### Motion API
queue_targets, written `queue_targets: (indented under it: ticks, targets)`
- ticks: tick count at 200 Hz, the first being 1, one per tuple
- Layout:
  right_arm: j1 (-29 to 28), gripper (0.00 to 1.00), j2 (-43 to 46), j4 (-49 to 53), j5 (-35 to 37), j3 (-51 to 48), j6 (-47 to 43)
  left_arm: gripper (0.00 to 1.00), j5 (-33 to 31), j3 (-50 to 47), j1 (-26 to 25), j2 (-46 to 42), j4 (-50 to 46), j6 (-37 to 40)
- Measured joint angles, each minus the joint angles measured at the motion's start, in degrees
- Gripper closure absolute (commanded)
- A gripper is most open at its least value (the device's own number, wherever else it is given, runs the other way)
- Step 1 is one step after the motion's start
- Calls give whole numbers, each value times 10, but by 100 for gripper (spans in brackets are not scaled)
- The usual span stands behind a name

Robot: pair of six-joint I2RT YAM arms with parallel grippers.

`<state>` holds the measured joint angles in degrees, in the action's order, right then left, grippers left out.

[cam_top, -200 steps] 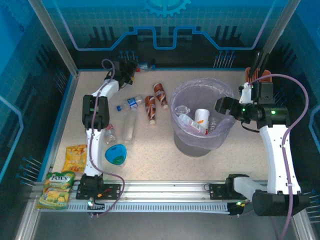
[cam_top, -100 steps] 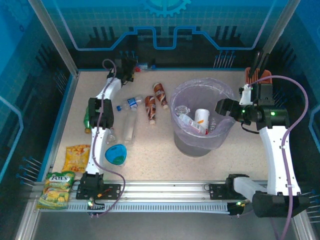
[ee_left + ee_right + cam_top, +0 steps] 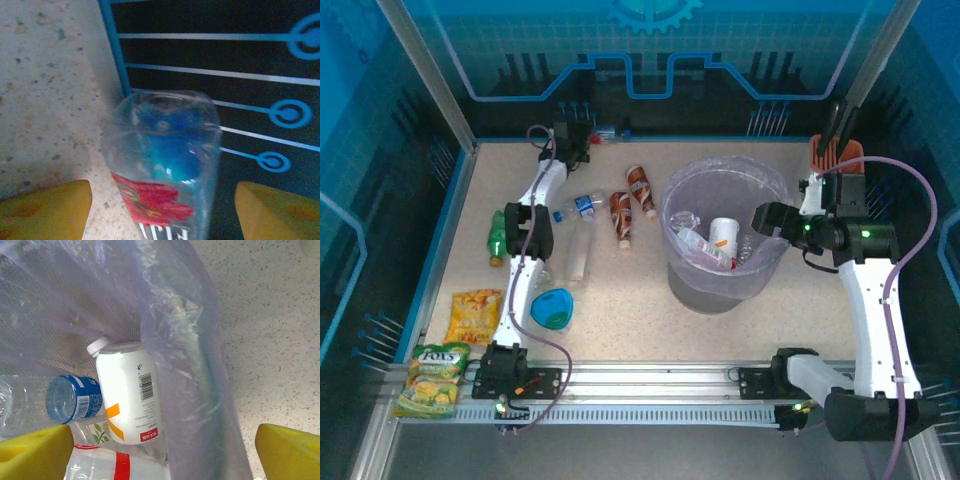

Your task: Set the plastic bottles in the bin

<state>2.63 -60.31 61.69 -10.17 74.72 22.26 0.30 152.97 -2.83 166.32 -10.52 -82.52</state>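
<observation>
A speckled beige table (image 3: 620, 310) sits inside a blue-walled enclosure, with the bin (image 3: 760, 190) right of its middle. The bin already holds several bottles, among them a white one (image 3: 131, 395) and a blue-labelled clear one (image 3: 70, 398).

The step in hand looks like another pickup. The left gripper (image 3: 572, 135) is stretched to the far edge of the table, towards its far left corner. A clear bottle with a red label (image 3: 165, 165) lies there, close against the back wall. In the left wrist view the yellow fingers (image 3: 50, 207) stand spread on either side of the bottle, with no contact showing.

The right gripper (image 3: 767, 215) hovers at the bin's right rim, jaws spread and holding nothing.

Next, I judge, the left arm must push in a little, close on the bottle's body (the wall leaves little room on that side), then lift and carry it to the bin.

More bottles wait on the left half of the table:
- two brown-labelled ones (image 3: 621, 218)
- a blue-capped one (image 3: 582, 206)
- a green one (image 3: 498, 236) near the left edge
</observation>
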Motion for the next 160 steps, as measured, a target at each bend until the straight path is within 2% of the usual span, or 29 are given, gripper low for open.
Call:
queue_targets:
  ticks: [96, 134, 160]
  targets:
    - [0, 7, 19, 10, 17, -8, 9, 49, -12, 20, -2, 31, 46, -27]
    - [0, 7, 21, 13, 18, -9, 17, 50, -8, 12, 1, 31, 58, -9]
    - [0, 7, 21, 13, 16, -9, 19, 50, 1, -63, 5, -9, 95, 12]
